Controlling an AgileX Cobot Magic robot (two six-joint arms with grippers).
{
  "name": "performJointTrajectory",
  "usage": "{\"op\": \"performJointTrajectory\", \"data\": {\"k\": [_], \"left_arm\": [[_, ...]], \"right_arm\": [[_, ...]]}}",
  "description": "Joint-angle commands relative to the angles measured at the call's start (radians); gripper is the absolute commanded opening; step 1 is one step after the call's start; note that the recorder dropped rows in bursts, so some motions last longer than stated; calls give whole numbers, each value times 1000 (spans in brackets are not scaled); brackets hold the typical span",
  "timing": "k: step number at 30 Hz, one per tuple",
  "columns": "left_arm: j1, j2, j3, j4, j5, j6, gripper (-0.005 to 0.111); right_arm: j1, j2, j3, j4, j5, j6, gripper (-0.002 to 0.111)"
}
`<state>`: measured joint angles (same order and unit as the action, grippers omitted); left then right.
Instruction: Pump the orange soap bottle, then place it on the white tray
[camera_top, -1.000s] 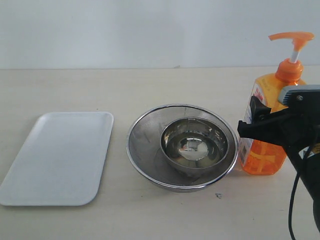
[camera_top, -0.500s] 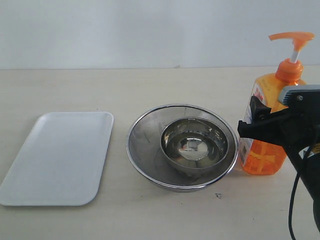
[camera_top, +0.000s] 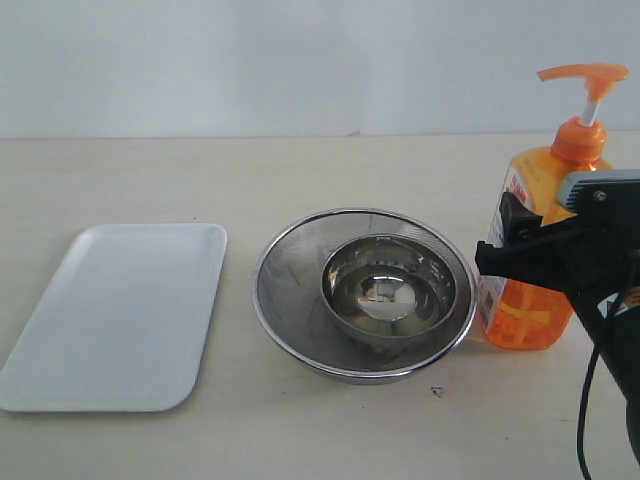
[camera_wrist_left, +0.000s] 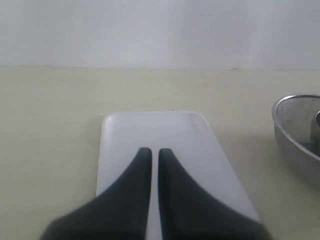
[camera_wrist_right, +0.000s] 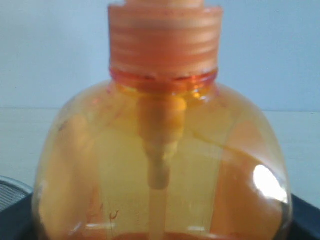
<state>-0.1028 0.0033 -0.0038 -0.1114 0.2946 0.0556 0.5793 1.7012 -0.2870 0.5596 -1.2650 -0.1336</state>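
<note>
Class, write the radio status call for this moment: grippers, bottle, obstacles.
Left gripper shut, pointed at white tray. Right gripper seemingly clamped on orange soap bottle, upright, pump head up. Steel strainer with bowl sits between bottle and tray.

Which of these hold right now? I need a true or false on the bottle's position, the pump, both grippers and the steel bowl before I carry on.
1. The orange soap bottle stands on the white tray. False: it stands on the table, on the far side of the strainer from the tray.
2. The left gripper is shut. True.
3. The right gripper has the bottle between its jaws. True.
4. The steel bowl sits beside the strainer. False: it sits inside it.
5. The pump head is pressed down. False: it is raised, with the white stem showing.
</note>
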Motion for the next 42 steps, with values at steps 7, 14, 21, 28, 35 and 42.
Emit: {"op": "performJointTrajectory", "data": {"k": [7,14,21,28,35,42], "left_arm": [[3,-3,4,-62,51,73,5],[3,-3,4,-62,51,73,5],[63,-3,4,-66,51,66,5],[48,-3,4,-64,47,63,5],[48,-3,4,-64,47,65,5],[48,-3,4,-64,47,65,5]], "right_arm": [[-1,7,6,-12,44,-2,0],[-1,7,6,-12,44,-2,0],[-1,7,6,-12,44,-2,0],[-1,7,6,-12,44,-2,0],[-1,7,6,-12,44,-2,0],[-1,7,6,-12,44,-2,0]]}}
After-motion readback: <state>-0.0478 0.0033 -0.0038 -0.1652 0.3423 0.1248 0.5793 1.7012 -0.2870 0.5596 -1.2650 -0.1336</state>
